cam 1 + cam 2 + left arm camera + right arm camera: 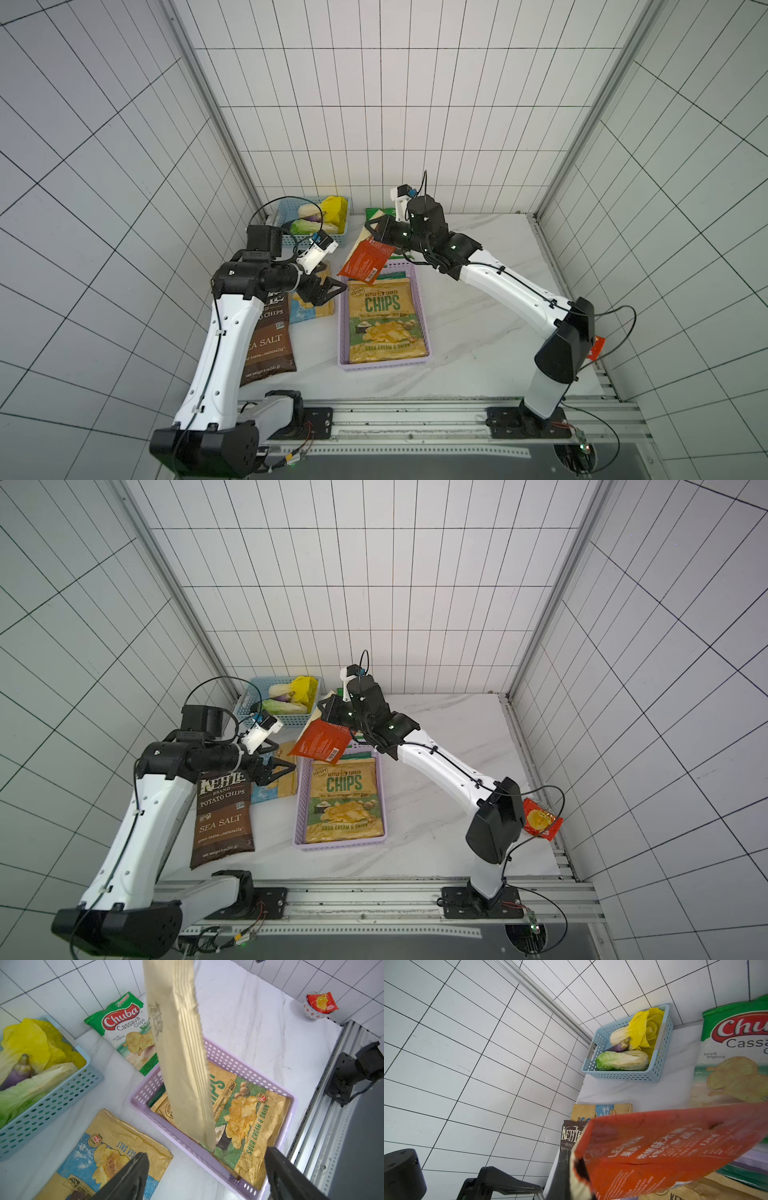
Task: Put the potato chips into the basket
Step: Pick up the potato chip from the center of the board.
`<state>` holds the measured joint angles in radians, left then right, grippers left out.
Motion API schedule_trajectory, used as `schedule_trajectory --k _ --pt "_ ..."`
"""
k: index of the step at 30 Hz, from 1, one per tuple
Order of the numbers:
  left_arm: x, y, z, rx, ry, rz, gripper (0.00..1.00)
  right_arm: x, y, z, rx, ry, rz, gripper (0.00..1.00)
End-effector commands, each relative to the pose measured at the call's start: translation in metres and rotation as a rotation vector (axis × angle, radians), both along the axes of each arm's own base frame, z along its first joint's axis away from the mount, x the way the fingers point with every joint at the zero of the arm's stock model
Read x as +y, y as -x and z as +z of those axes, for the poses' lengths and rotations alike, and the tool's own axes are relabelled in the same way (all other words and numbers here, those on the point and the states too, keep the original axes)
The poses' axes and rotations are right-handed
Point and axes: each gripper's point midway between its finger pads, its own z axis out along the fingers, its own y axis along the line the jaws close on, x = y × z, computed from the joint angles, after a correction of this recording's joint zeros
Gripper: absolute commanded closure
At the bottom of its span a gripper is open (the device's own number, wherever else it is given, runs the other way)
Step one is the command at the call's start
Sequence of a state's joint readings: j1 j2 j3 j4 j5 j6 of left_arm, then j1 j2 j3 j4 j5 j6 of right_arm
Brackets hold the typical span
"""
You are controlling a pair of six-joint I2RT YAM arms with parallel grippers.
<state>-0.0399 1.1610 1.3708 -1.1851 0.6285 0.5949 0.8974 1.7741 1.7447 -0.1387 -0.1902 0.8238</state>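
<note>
My right gripper (pixel 375 237) is shut on the top edge of an orange-and-cream chip bag (pixel 365 262), which hangs tilted over the far end of the lilac basket (pixel 343 332). A tan sour-cream CHIPS bag (pixel 384 322) lies flat in the basket. In the left wrist view the hanging bag (pixel 180 1053) shows its cream side. My left gripper (pixel 206 1152) is open and empty, above the basket's left rim (pixel 187 1147) and a tan sea-salt bag (pixel 116 1153). A brown Kettle bag (pixel 222 812) lies left of it. A green Chuba bag (pixel 128 1028) lies beyond the basket.
A blue lattice basket (pixel 291 241) of vegetables stands at the back left against the wall. A cup with a red snack packet (pixel 318 1004) sits at the table's right edge. Tiled walls close three sides; the rail runs along the front.
</note>
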Motion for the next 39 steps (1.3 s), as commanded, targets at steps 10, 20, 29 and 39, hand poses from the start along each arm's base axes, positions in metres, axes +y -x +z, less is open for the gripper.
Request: schedule_trajectory --k 10,20,29,39 --pt "-0.012 -0.028 0.004 -0.119 -0.073 0.032 0.63 0.001 0.004 0.044 -0.074 -0.079 0.004 1.0" --pt "-0.001 -0.056 0.008 -0.186 -0.145 0.095 1.0 -0.002 0.007 0.04 -0.05 -0.065 0.005 1.0" --pt "0.008 -0.078 0.027 -0.264 -0.152 0.185 1.0 -0.007 0.014 0.039 -0.018 -0.071 0.011 1.0" --pt "0.012 -0.088 0.052 -0.327 -0.122 0.257 1.0 -0.007 0.029 0.038 0.088 -0.116 0.063 1.0"
